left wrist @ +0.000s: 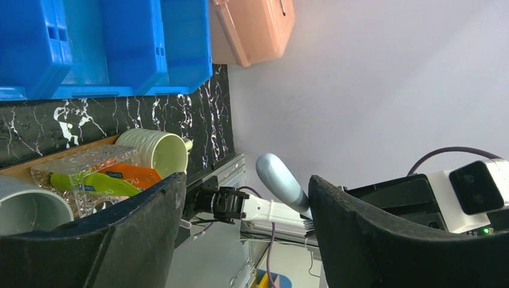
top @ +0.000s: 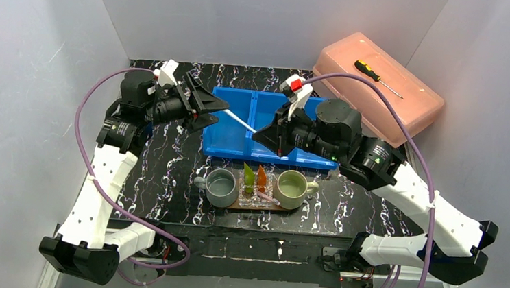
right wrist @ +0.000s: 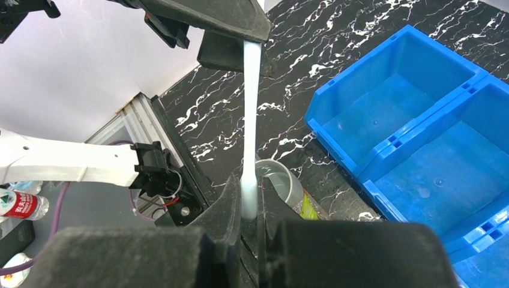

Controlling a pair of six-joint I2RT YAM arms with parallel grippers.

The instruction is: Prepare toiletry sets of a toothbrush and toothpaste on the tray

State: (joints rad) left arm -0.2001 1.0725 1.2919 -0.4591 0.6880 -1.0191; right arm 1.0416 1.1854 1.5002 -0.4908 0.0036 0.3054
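Note:
My right gripper (top: 261,135) is shut on one end of a thin whitish toothbrush (top: 241,122), held in the air over the blue bin. The toothbrush's (right wrist: 249,114) other end reaches between the wide-open fingers of my left gripper (top: 218,109). In the left wrist view that rounded end (left wrist: 281,179) lies against the right finger, with a gap on the other side. Below, on the brown tray (top: 233,205), stand a grey mug (top: 221,187) and a pale green mug (top: 291,188). Between them a green tube (top: 248,176) and an orange tube (top: 262,179) stand in a clear holder (top: 255,198).
A blue three-compartment bin (top: 228,140) lies behind the tray, under both grippers. At the back right sits a pink lidded box (top: 393,103) with a screwdriver (top: 376,75) on top. White walls close in on three sides.

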